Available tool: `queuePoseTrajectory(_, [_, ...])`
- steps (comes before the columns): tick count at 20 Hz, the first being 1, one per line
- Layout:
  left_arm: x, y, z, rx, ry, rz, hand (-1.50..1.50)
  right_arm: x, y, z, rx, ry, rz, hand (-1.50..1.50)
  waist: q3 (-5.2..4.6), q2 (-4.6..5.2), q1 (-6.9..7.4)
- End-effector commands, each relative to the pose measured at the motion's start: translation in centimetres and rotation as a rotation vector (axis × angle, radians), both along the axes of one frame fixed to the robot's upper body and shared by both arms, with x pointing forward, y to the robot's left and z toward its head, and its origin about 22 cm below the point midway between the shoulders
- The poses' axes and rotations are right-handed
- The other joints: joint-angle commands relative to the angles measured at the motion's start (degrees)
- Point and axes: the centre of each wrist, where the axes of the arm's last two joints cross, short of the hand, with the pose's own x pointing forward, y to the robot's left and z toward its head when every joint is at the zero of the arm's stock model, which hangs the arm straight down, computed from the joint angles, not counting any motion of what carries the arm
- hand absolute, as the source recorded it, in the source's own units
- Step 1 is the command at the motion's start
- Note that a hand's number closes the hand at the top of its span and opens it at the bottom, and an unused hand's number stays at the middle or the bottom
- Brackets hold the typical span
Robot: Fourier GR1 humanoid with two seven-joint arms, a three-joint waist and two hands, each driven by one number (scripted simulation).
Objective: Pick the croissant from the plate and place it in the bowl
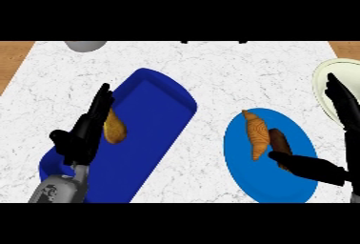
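A golden croissant (257,136) lies on the round blue plate (281,186) at the right, with a dark brown oblong piece (280,139) right beside it. My right hand (314,167) is open at the plate's right side. Its thumb stretches left to the lower end of the dark piece, just right of the croissant, and its straight fingers reach up over the pale bowl (323,76) at the right edge. The hand hides part of the bowl. Nothing is held.
A long blue tray (151,119) lies slanted at the left with a brown rounded food item (115,127) on it. My left hand (79,138) rests open over the tray's left edge. A grey round object (85,45) sits at the counter's far edge.
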Motion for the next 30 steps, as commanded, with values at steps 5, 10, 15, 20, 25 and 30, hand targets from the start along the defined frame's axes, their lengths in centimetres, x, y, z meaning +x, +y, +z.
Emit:
queuePoseTrajectory(5, [0.4, 0.2, 0.6, -0.003, -0.001, -0.009, 0.00, 2.2, 1.1, 1.8, -0.074, 0.336, -0.010, -1.50, 0.03, 0.09, 0.73])
queuePoseTrajectory(10, [0.8, -0.4, 0.3, 0.010, 0.004, -0.023, 0.00, 3.1, 2.3, -0.4, -0.117, 0.472, 0.014, -1.50, 0.07, 0.15, 0.54])
queuePoseTrajectory(15, [1.0, -0.5, -1.1, -0.008, 0.018, -0.001, 0.00, 2.9, 0.8, -0.6, -0.082, 0.479, 0.056, -1.50, 0.08, 0.10, 0.12])
queuePoseTrajectory(20, [2.2, 0.1, -0.3, -0.009, 0.011, 0.016, 0.00, 0.6, -0.7, -2.8, -0.068, 0.469, 0.077, -1.50, 0.09, 0.07, -0.09])
queuePoseTrajectory(25, [-0.3, 1.3, 0.9, 0.008, 0.006, -0.004, 0.00, 0.3, -0.3, -2.8, 0.022, 0.405, 0.099, -1.50, 0.09, 0.00, 0.15])
queuePoseTrajectory(30, [0.2, 0.0, 1.1, -0.006, 0.002, 0.008, 0.00, 1.6, 1.3, -3.6, 0.063, 0.373, 0.116, -1.50, 0.09, 0.06, 0.29])
